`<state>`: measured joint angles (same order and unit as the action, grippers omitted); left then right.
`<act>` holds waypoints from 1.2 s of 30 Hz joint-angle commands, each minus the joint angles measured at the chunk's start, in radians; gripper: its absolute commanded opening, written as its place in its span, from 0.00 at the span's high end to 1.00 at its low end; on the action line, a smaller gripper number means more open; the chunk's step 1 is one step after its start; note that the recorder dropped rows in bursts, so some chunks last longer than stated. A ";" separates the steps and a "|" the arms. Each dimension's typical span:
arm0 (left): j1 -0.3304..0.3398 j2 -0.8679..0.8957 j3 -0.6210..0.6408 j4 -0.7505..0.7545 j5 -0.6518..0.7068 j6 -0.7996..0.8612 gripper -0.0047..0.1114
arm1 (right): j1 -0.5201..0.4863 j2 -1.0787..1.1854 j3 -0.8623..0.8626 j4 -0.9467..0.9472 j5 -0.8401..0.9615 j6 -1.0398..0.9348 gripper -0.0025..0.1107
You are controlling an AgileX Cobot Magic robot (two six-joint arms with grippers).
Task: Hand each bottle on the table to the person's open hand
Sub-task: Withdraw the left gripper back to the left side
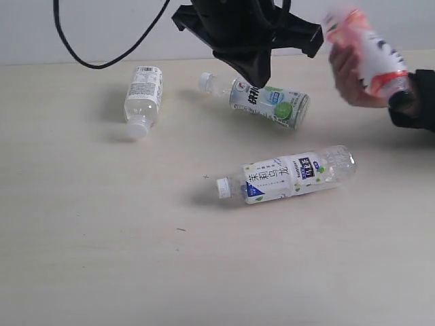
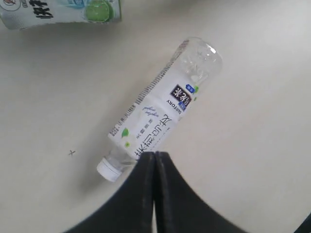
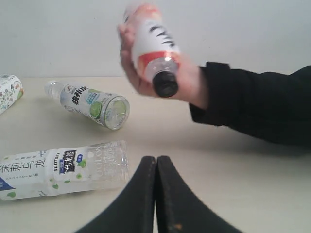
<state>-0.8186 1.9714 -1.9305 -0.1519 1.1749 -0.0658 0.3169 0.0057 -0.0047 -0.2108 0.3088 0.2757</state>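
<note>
Overhanging the green-lime bottle [image 1: 280,106], the black arm [image 1: 239,34] partly covers it.

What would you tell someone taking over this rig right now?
Left gripper: jaws shut, holding nothing, poised over the blue-white bottle.
Right gripper: jaws shut, holding nothing, facing the person's hand.
Done: the pink-white bottle with the black cap is in the person's hand, lifted off the table.
Left: three bottles lie on their sides on the table. They are the white-label bottle on the left, the green-lime bottle in the middle at the back, and the blue-white bottle nearer the front. Each has to go to the hand, which is not free yet.
</note>
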 commanded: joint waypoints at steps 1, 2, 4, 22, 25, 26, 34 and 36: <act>0.011 -0.126 0.151 0.049 -0.123 0.022 0.96 | -0.006 -0.006 0.005 -0.001 -0.002 0.000 0.98; 0.016 -0.147 0.191 0.056 -0.147 0.022 0.96 | -0.006 -0.006 0.005 -0.001 -0.002 0.000 0.98; 0.029 -0.200 0.272 0.073 -0.194 0.022 0.96 | -0.006 -0.006 0.005 -0.001 -0.002 0.000 0.98; 0.279 -0.441 0.906 0.143 -0.640 -0.020 0.96 | -0.006 -0.006 0.005 -0.001 -0.002 -0.001 0.98; 0.281 -0.443 0.992 0.143 -0.771 -0.020 0.96 | -0.006 -0.006 0.005 -0.001 -0.002 -0.001 0.98; 0.281 -0.443 1.020 0.143 -0.820 -0.020 0.96 | -0.006 -0.006 0.005 -0.001 -0.002 -0.001 0.98; 0.281 -0.521 1.264 0.132 -1.192 -0.024 0.96 | -0.006 -0.006 0.005 -0.001 -0.004 -0.001 0.98; 0.281 -0.551 1.300 0.132 -1.242 -0.024 0.96 | -0.006 -0.006 0.005 -0.001 -0.004 -0.001 0.98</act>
<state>-0.5389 1.4628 -0.6816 -0.0093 0.0326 -0.0853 0.3169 0.0057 -0.0047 -0.2108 0.3088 0.2757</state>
